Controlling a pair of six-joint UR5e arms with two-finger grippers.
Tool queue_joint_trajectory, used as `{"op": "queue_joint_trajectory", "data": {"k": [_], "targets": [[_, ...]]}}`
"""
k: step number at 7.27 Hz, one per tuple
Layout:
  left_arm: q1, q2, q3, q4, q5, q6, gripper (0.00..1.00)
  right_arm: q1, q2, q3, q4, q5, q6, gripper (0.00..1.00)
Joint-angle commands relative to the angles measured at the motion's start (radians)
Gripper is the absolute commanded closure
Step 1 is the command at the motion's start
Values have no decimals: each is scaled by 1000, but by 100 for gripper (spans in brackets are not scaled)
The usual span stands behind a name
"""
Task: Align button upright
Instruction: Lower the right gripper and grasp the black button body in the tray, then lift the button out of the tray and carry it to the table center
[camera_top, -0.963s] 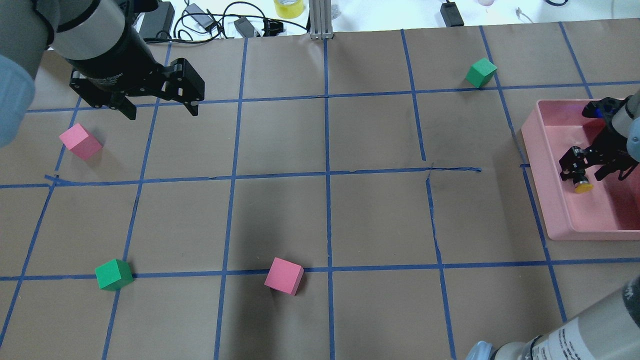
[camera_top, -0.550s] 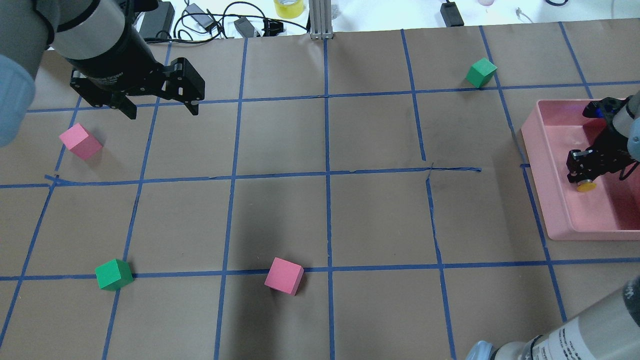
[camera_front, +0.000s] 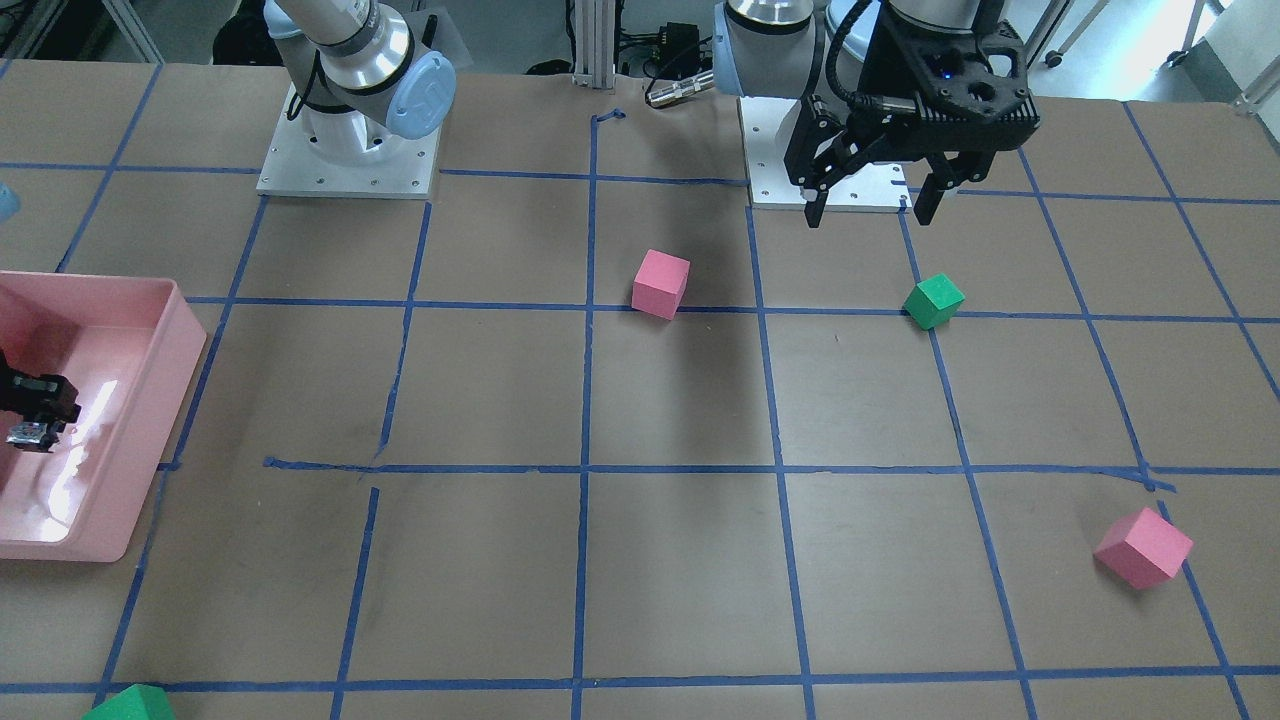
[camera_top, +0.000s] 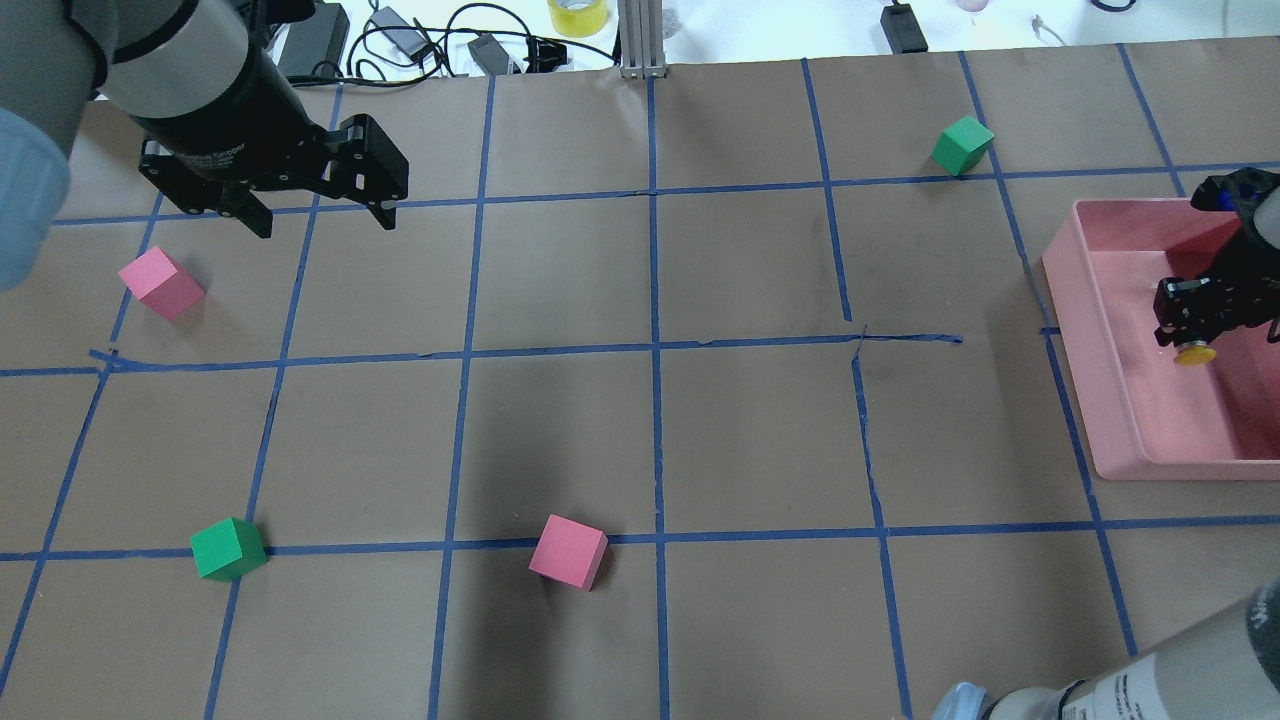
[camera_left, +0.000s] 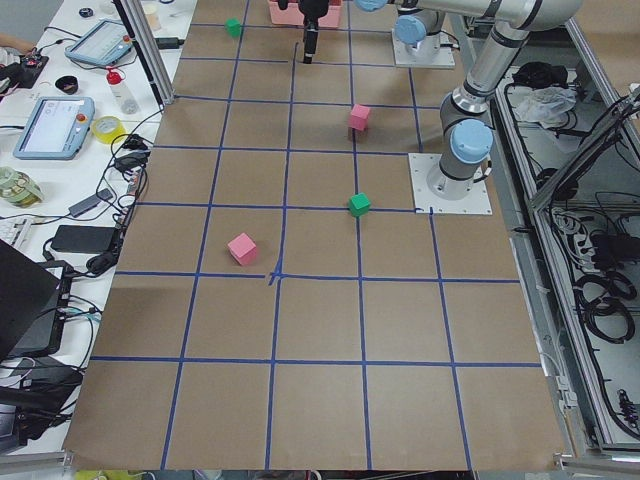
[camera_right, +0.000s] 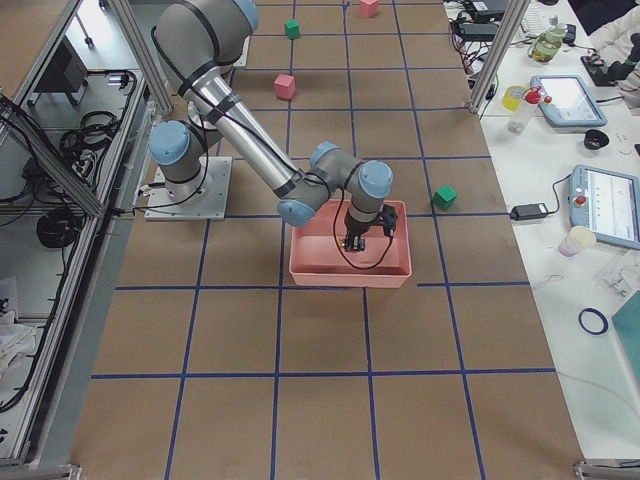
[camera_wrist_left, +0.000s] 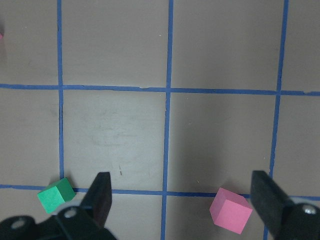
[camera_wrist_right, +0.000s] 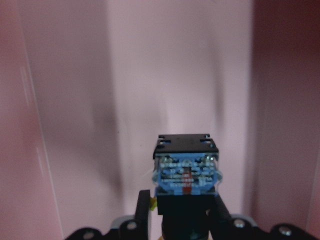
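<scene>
One pink tray (camera_top: 1100, 400) | button (camera_top: 1194, 353) held over its floor by right pincer (camera_top: 1188, 335)

Two pink cubes (camera_top: 160, 283) (camera_top: 568, 551); two green cubes (camera_top: 227, 548) (camera_top: 962, 145); one pink tray (camera_top: 1085, 380); one button (camera_top: 1194, 352); two hands (camera_top: 323, 222) (camera_top: 1188, 335).

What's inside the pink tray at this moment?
The button, yellow cap showing, gripped by the right end effector. That end effector covers part of the pink tray, so anything beneath is hidden.

Left pincer (camera_top: 323, 225) is hanging wide open, pointing straight down. Right arm (camera_right: 245, 130) is reaching out, right pincer (camera_top: 1190, 336) clamping the button (camera_top: 1195, 354), aimed downward.
</scene>
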Motion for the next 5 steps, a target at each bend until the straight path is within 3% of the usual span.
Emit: {"op": "queue_joint_trajectory", "data": {"k": [1, 5], "targets": [[0, -3, -2, 35, 1, 0, 0, 12, -73, -26, 101, 3, 31, 100], [0, -2, -9, 37, 3, 0, 0, 184, -182, -163, 403, 13, 43, 100]]}}
